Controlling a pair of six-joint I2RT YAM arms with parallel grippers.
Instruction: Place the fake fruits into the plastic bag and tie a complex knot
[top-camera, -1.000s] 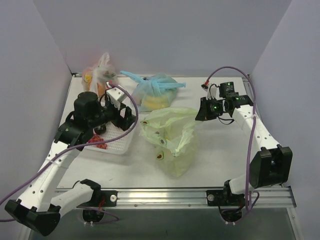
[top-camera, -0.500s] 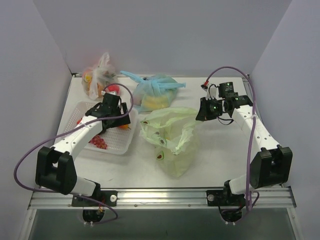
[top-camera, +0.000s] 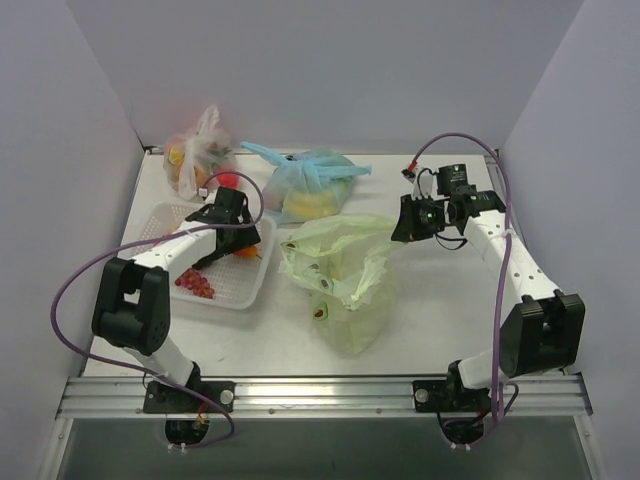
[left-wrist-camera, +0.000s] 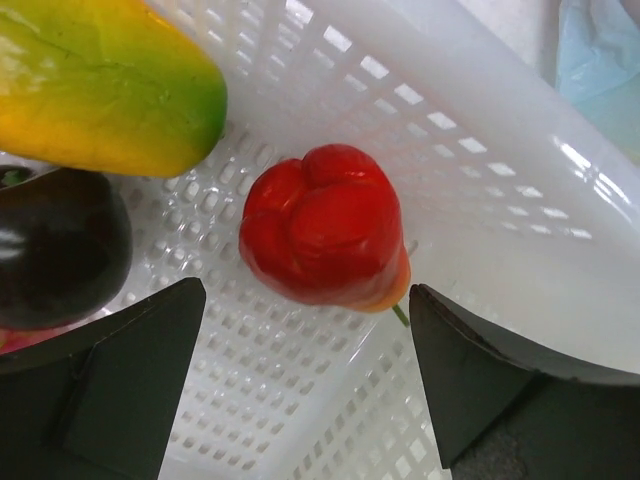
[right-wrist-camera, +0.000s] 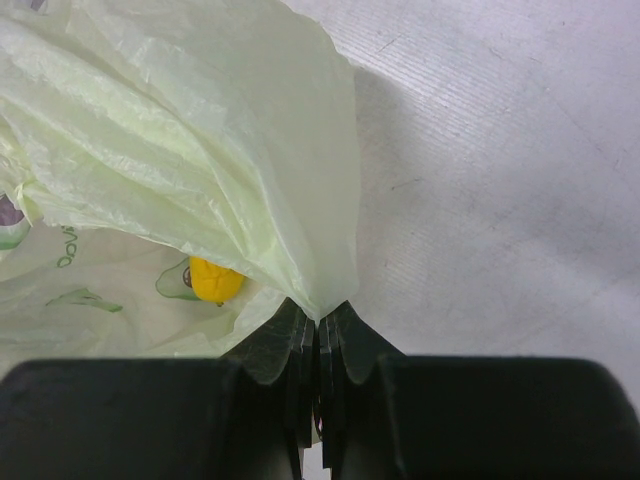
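Observation:
The pale green plastic bag (top-camera: 340, 275) lies mid-table. My right gripper (top-camera: 406, 226) is shut on its right edge (right-wrist-camera: 322, 300); a small yellow fruit (right-wrist-camera: 215, 279) shows through the film. My left gripper (top-camera: 236, 232) is open and low inside the white perforated basket (top-camera: 245, 290). Between its fingers lies a red pepper-like fruit (left-wrist-camera: 325, 224) with an orange base and green stem. A yellow-green elongated fruit (left-wrist-camera: 100, 85) and a dark purple fruit (left-wrist-camera: 55, 245) lie to its left. A dark red grape bunch (top-camera: 196, 285) lies in the basket.
A light blue knotted bag (top-camera: 310, 183) and a clear bag with orange and red fruit (top-camera: 197, 155) stand at the back. Grey walls enclose the table on three sides. A metal rail (top-camera: 320, 392) runs along the near edge.
My left arm has swung and reached down into the basket, so the gripper now sits low over the red fruit. The right gripper and the bag have not moved.

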